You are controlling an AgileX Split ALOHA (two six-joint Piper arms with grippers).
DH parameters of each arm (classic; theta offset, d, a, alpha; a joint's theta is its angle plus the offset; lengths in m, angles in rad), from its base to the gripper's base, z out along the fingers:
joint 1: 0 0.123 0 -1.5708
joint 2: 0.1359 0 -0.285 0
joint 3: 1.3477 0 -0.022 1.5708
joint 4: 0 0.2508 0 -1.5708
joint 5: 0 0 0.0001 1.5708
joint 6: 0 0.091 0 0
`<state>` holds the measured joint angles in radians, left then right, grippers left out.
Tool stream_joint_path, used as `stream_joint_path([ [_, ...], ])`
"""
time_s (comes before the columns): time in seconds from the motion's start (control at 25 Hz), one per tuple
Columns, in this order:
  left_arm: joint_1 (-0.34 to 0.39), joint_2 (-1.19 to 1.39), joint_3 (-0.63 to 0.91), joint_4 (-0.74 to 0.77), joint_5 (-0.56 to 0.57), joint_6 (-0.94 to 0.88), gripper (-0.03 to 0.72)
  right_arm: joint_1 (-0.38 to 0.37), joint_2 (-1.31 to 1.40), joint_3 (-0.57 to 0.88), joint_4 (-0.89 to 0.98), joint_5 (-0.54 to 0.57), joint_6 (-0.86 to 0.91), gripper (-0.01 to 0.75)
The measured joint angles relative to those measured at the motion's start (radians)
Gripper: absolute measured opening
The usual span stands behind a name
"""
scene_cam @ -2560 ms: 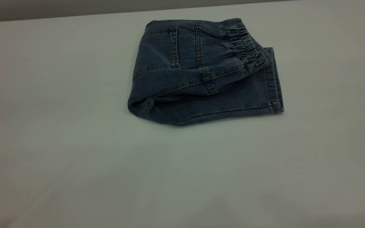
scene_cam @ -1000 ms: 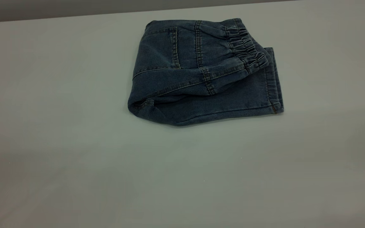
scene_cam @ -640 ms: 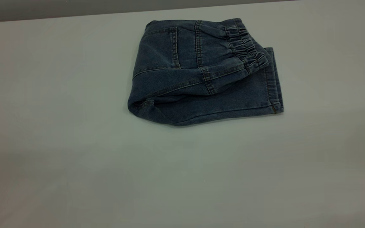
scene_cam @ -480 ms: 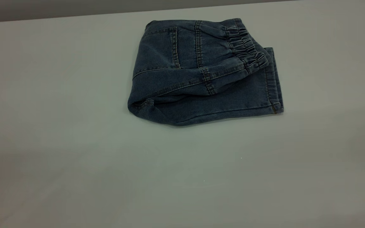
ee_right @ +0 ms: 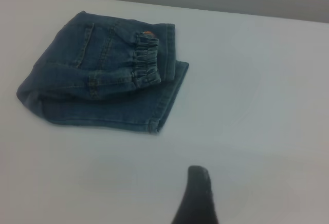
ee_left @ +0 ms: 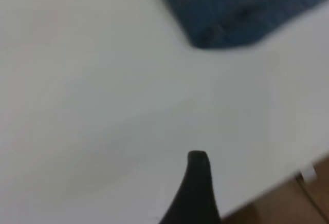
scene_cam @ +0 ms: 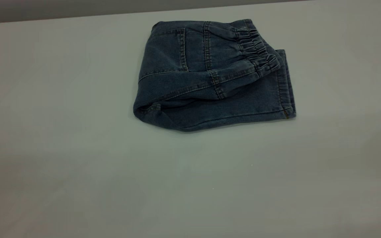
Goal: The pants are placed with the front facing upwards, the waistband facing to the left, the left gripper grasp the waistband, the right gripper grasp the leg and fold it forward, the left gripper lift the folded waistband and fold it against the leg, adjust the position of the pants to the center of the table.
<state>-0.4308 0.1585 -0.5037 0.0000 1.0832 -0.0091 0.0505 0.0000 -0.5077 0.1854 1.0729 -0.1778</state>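
pants (scene_cam: 210,79): folded, upper centre of ext. view, flat on table (scene_cam: 78,148)
waistband (scene_cam: 258,53): on top, toward upper right of the bundle
left pincer (ee_left: 198,183): one dark finger shows, rest cut off; open or closed, can't tell
right pincer (ee_right: 198,193): same, prob. clear of cloth

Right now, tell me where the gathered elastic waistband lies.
In the exterior view, the waistband lies atop the folded blue denim pants, at their right end, toward the white table's far edge.
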Motion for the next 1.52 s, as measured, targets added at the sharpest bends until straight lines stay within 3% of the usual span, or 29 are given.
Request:
stream_joint_path([
  [0.32, 0.244, -0.124, 0.0, 0.0, -0.001, 0.0, 0.58, 0.0, 0.0, 0.0, -0.001, 0.0, 0.0, 0.51],
  [0.56, 0.376, -0.141, 0.0, 0.0, -0.005, 0.0, 0.58, 0.0, 0.0, 0.0, -0.001, 0.0, 0.0, 0.51],
  [1.52, 0.38, -0.159, 0.001, 0.0, -0.005, 0.0, 0.58, -0.02, 0.0, 0.0, 0.0, 0.0, -0.001, 0.51],
])
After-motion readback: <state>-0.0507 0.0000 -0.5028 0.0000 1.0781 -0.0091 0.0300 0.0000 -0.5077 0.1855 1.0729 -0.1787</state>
